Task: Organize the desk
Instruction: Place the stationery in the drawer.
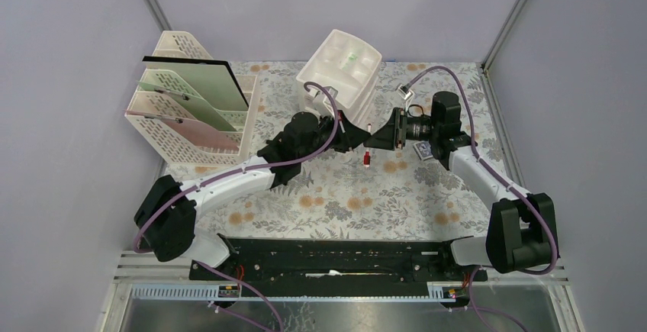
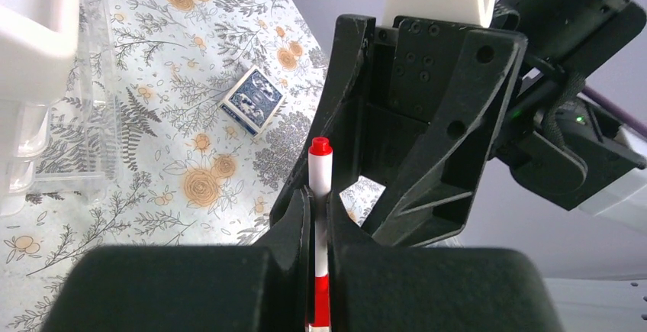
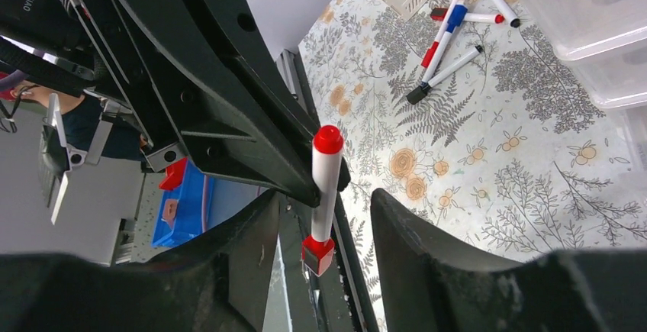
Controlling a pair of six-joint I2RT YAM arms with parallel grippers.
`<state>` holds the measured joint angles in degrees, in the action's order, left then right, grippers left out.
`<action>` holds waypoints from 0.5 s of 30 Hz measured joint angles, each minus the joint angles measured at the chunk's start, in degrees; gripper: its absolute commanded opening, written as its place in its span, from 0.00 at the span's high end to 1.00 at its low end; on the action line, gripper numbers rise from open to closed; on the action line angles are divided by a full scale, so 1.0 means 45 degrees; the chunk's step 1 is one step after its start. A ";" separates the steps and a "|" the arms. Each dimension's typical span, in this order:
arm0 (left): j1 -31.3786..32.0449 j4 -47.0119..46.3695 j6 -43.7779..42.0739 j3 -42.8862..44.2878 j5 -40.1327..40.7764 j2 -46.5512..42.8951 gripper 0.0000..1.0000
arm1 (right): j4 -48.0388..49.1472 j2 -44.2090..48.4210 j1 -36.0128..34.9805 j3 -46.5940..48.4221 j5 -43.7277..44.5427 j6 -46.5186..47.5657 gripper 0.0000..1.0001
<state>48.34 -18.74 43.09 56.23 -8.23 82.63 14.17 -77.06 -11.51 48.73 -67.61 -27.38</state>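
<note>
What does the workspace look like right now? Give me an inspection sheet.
Surface: the desk is covered by a flat cloth printed with leaves and flowers.
Job's things: one marker is held above the desk. The loose markers lie in a pile by the file rack.
Clutter: a card box lies on the cloth. The drawer unit stands at the back.
Grippers: the left gripper is shut on the marker. The right gripper has its jaws apart on either side of the marker, with gaps showing.
Cables: purple cables loop along both arms, with no snag seen.
Surroundings: plain grey walls, with a person and a blue bin seen beyond the rig.
</note>
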 measured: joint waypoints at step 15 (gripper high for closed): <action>0.0000 -0.0272 0.0670 -0.0005 0.0491 -0.0044 0.61 | 0.1307 -0.0301 -0.0374 -0.0325 -0.0136 -0.1350 1.00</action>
<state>48.34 -19.97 46.11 56.21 -6.02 82.43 20.05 -78.41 -13.19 47.27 -68.23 -33.45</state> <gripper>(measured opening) 0.149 0.055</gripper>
